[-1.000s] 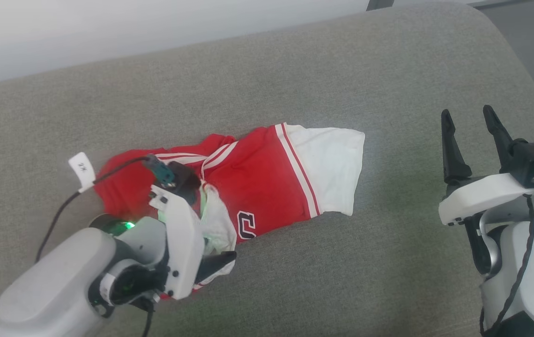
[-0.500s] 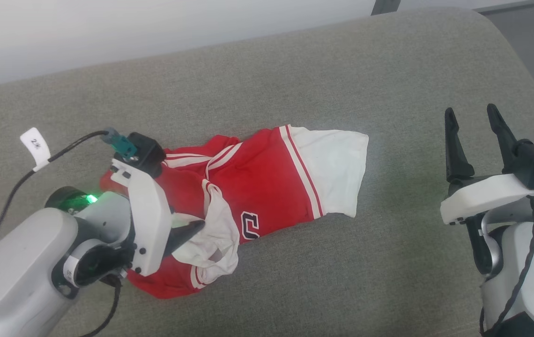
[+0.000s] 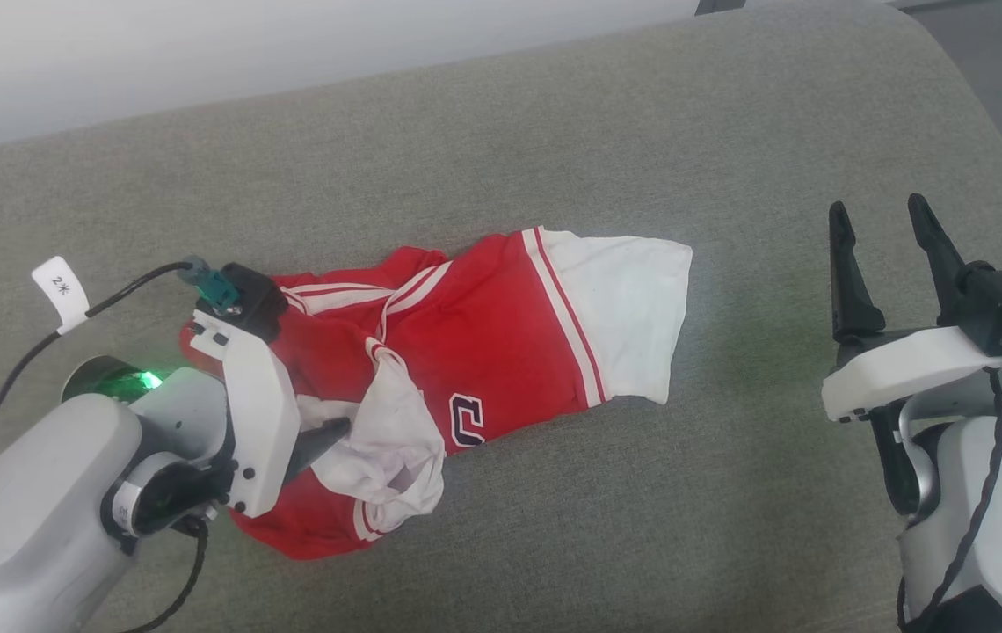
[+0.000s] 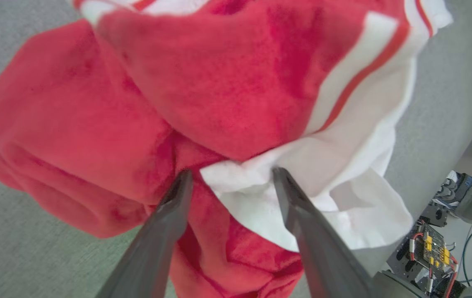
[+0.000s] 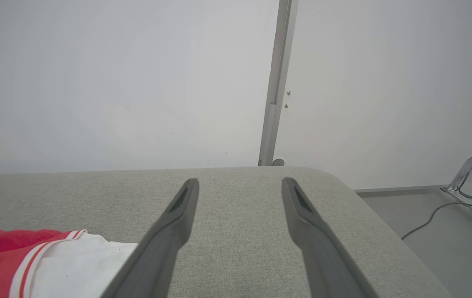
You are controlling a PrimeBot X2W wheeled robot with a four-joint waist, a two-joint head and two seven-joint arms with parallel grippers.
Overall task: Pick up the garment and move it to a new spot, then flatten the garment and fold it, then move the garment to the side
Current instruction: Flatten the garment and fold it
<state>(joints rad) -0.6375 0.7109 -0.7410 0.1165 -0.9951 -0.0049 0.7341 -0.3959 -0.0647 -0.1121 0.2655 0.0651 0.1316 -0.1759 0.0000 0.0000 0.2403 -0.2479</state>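
- The garment lies about midway across the grey padded tabletop. Its flat white sleeve points right and its left half is bunched into folds.
- Our left end effector hangs spread just at that bunch. Its tips straddle the edge of the crumpled white sleeve and pinch nothing.
- Our right end effector stands spread and empty, well apart to the right of the garment.
- If we close the left one here, we likely catch several layers at once. A lift would then carry a wad, and flattening gets harder.
- A shallow bite on the sleeve edge alone may slip out under the cloth's weight.
- The wrist cable with its white tag trails near the cloth and could snag a fold as the arm swings.
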